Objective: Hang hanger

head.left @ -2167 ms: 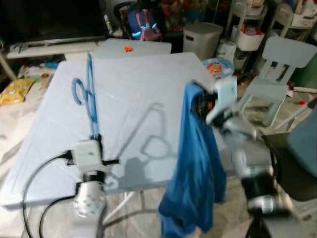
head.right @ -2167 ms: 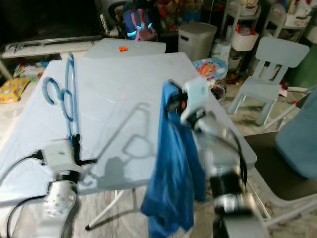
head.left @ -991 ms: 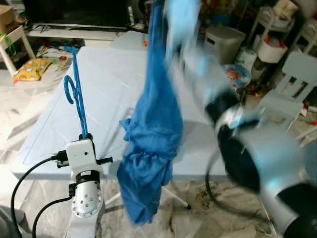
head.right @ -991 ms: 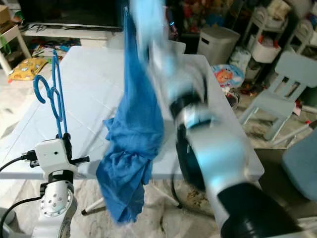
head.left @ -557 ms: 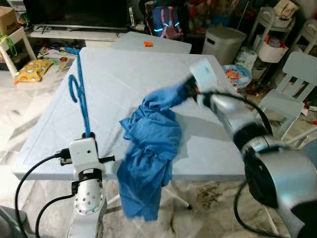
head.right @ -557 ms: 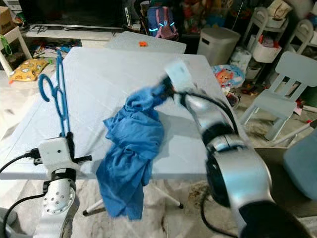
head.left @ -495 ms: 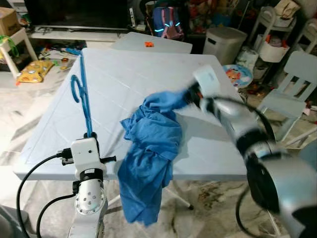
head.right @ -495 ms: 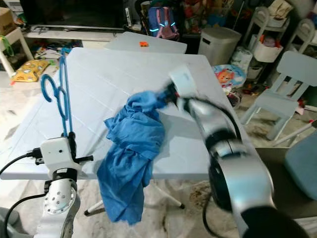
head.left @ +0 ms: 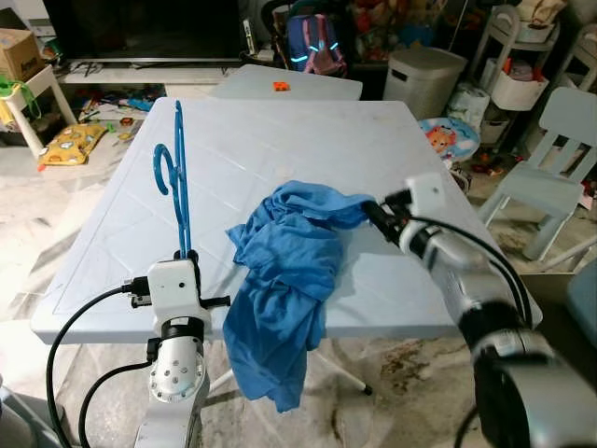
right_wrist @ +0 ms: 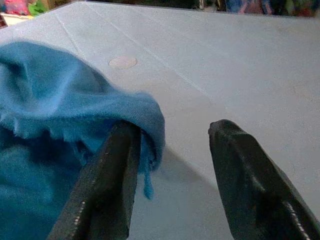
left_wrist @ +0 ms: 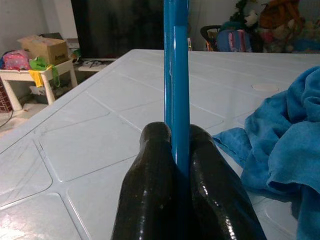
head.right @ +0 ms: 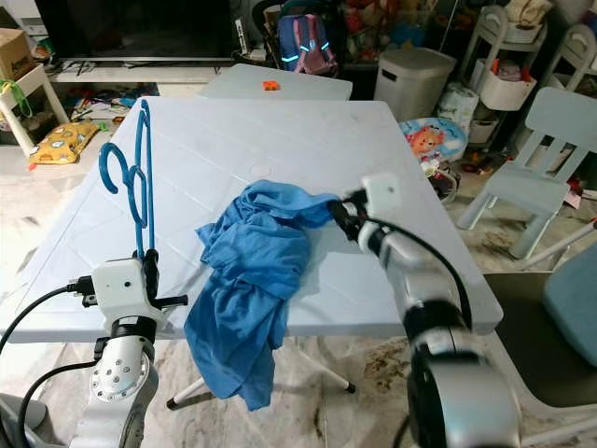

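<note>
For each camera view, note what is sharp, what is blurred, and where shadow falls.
Eye views: sharp except the blurred right arm, and evenly lit, a soft shadow beside the blue cloth. Left wrist view: hanger and fingers crisp, room behind soft. Right wrist view: the near fingers blur, shadow under the cloth edge.

Head stereo pair: both eyes look forward and down from above the near edge of the pale blue table [head.left: 280,149], at moderate range, sharing the whole tabletop and cluttered room behind. Left wrist camera: low, close, sighting along its fingers [left_wrist: 155,200] across the tabletop. Right wrist camera: very close, just above the surface. Both wrist views share the blue cloth [right_wrist: 55,85].
</note>
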